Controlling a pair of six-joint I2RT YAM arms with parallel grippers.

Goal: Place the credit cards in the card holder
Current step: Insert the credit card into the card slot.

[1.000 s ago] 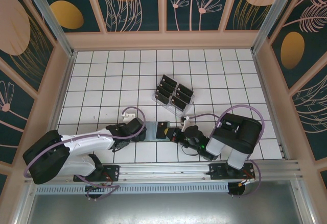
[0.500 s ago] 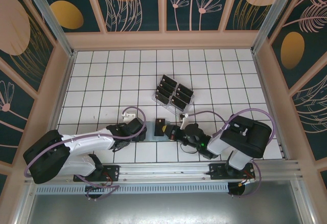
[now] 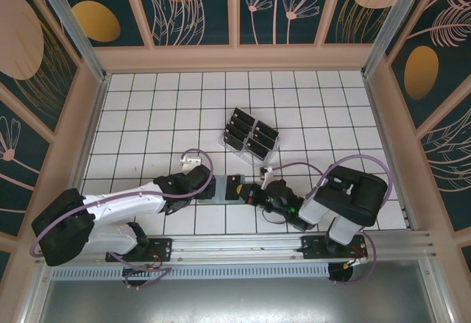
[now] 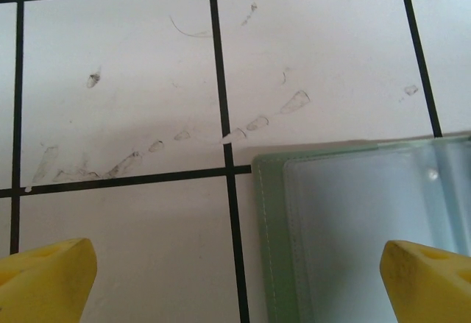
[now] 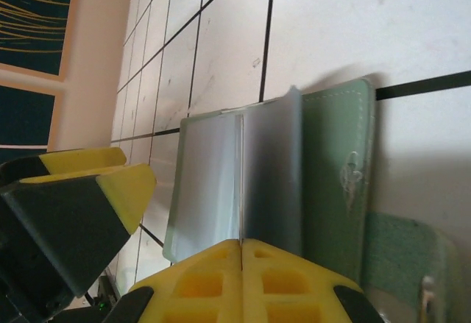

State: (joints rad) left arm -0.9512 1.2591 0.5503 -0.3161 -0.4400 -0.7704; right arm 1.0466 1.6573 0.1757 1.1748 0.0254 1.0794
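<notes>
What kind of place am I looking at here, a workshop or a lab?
Probably a robot test cell in a lab: a white grid-marked table, walled in by floral-print panels, with a left arm and right arm bolted to an aluminium rail.

No word, number, brand or label is showing clearly enough to read in any view. A small embossed mark (image 5: 349, 173) is sitting on the green flap of the card holder (image 5: 331, 124), but it is too faint to make out.
</notes>
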